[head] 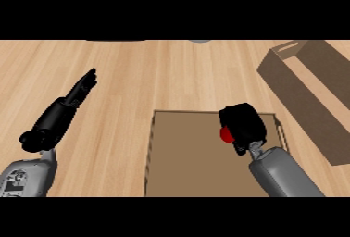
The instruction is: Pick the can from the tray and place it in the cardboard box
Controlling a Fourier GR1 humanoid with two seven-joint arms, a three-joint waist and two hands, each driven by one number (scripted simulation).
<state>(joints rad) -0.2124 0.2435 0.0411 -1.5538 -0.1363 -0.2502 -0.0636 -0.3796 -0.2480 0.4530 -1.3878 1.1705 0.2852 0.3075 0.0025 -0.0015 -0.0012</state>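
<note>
Wooden counter [157, 74]: light planks, filling the frame from upper left to right.

Tray [184, 157]: flat brown rectangle with a thin raised rim, lower centre of the frame, running down to the lower edge. Its bare floor shows to the left of the right hand.

Cardboard box [308, 97]: brown, open-topped, set at a slant in the upper right, reaching down the right edge. A slot-shaped handle cut shows in its upper end wall. It lies just beside the tray's right rim.

Right hand [242, 125]: black, on a grey forearm rising from the lower right. It sits over the upper right part of the tray, fingers curled round the can.

Can [225, 134]: red, only a small patch visible at the left side of the right hand, the remainder hidden by the fingers. It is over the tray's upper right area, not in the cardboard box. Whether it touches the tray floor cannot be told.

Left hand [80, 90]: black, at the left of the frame over bare counter, well apart from the tray. Fingers straight and together, pointing to the upper right, holding nothing.
</note>
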